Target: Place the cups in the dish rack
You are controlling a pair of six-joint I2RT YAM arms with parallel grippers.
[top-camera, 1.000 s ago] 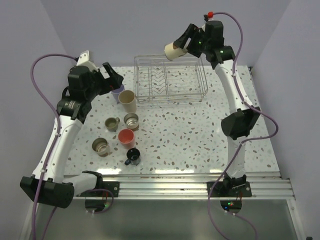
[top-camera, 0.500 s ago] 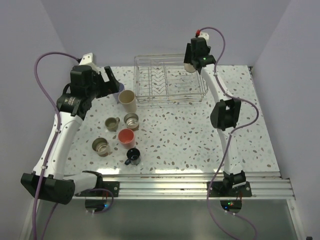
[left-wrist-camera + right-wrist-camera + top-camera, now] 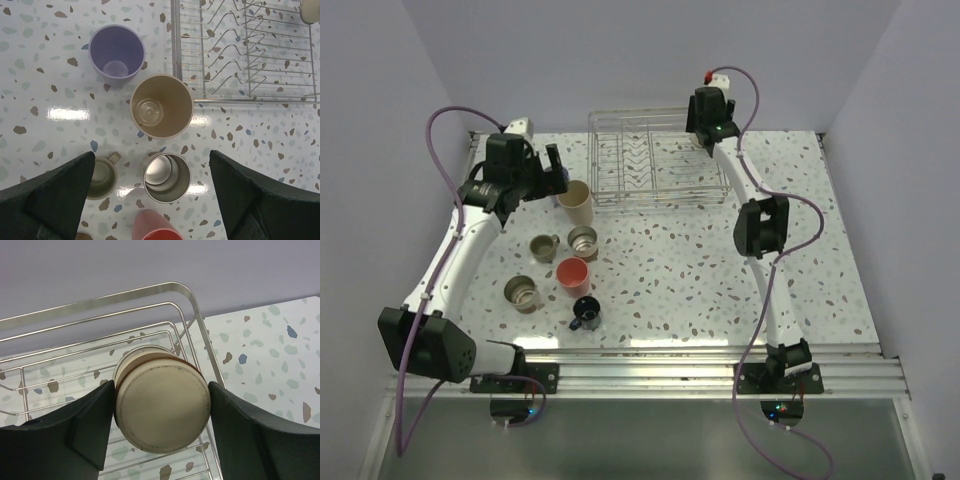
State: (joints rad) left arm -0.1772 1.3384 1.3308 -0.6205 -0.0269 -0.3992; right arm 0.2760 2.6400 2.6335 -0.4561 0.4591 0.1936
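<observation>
My right gripper [image 3: 161, 410] is shut on a cream cup [image 3: 160, 405] with a brown band, its base toward the camera. It hangs over the far right corner of the wire dish rack [image 3: 196, 315]. My left gripper [image 3: 151, 165] stands wide open above the cups beside the rack's left end [image 3: 173, 55]. Below it are a lavender cup [image 3: 116, 52], a tall beige tumbler [image 3: 161, 106], a metallic cup [image 3: 167, 178], a grey handled cup [image 3: 102, 175] and a coral tumbler [image 3: 157, 227]. From above, a third grey cup [image 3: 523, 292] and a black mug [image 3: 586, 313] stand nearer the front.
The rack [image 3: 660, 160] sits at the back middle of the speckled table [image 3: 700, 270], with divider prongs in its left half. Lavender walls close the table in at the back and both sides. A metal rail [image 3: 720, 372] runs along the near edge.
The right arm has brought the cream cup from high above the rack down to its far right corner. The left arm has come lower over the cups by the rack.
</observation>
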